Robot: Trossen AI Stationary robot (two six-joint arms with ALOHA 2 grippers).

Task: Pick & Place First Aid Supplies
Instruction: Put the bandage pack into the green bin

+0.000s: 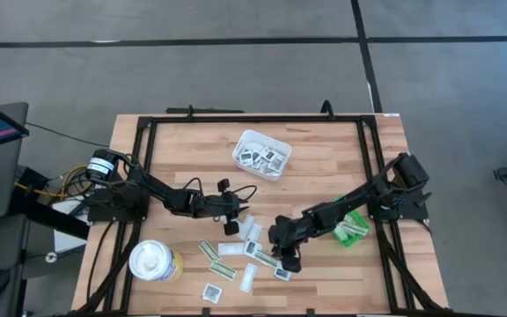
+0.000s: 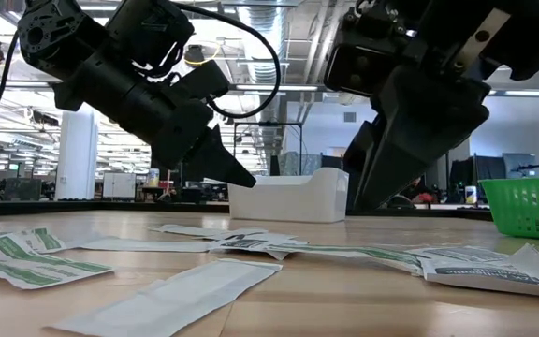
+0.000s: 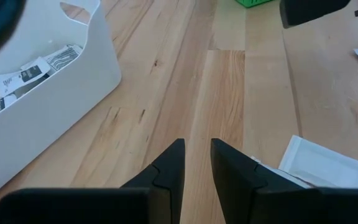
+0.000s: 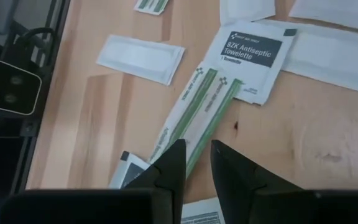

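The first aid supplies lie scattered flat on the wooden table's near half [image 1: 236,257], and more sit in the white tray [image 1: 260,154]. My right gripper [image 1: 289,261] hangs over this scatter. In its wrist view its fingers [image 4: 197,146], only a narrow gap apart, stand over one end of a white-and-olive strip [image 4: 199,102] that lies beside a square antiseptic towelette packet [image 4: 250,53]. My left gripper [image 1: 231,224] is slightly open and empty, between the tray [image 3: 55,106] and the scatter, above bare wood [image 3: 197,146]. In the low view it tapers to a single tip [image 2: 237,171]. My right gripper comes at the white-and-olive strip's end [image 4: 178,134] slanting from above, with its fingers across the strip. The strip lies flat on the table. I cannot tell whether the fingertips touch it. My left gripper touches nothing.
A green bin [image 1: 352,227] stands by the right arm near the table's right edge. A white and yellow round container [image 1: 154,261] sits at the near left. A black frame [image 1: 236,117] runs around the table. Bare wood lies between the tray and the scatter.
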